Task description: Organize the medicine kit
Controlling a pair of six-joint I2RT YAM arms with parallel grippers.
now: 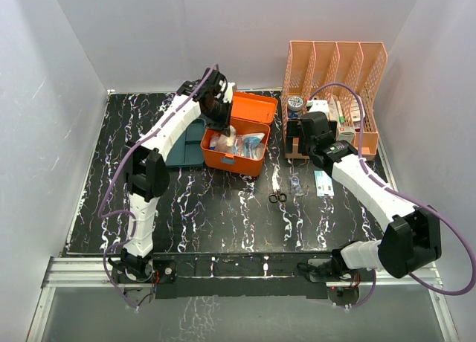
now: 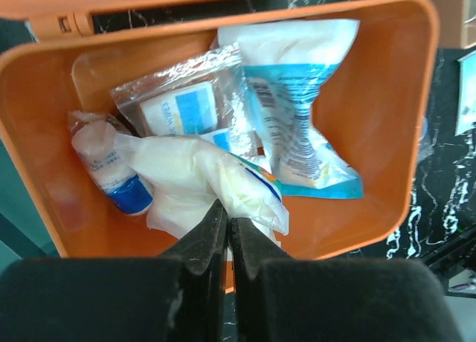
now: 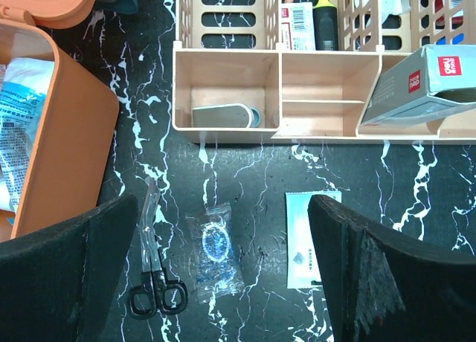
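The medicine kit (image 1: 235,162) stands open on the desk (image 1: 223,215), left of the peach organizer (image 1: 335,67), with the left end effector (image 2: 227,227) closed narrow over its packets and the right end effector (image 3: 223,245) spread wide above the organizer's front.

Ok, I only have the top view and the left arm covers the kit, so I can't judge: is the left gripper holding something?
Observer: The left gripper is shut, its tips at a soft white packet inside the medicine kit; whether it pinches is unclear.
Operator: What else is inside?
Observer: A wrapped roll with a blue end, and a blue-and-white pouch.
Operator: Anything in the organizer's low front tray?
Observer: The organizer holds a grey oval item in its left front compartment.
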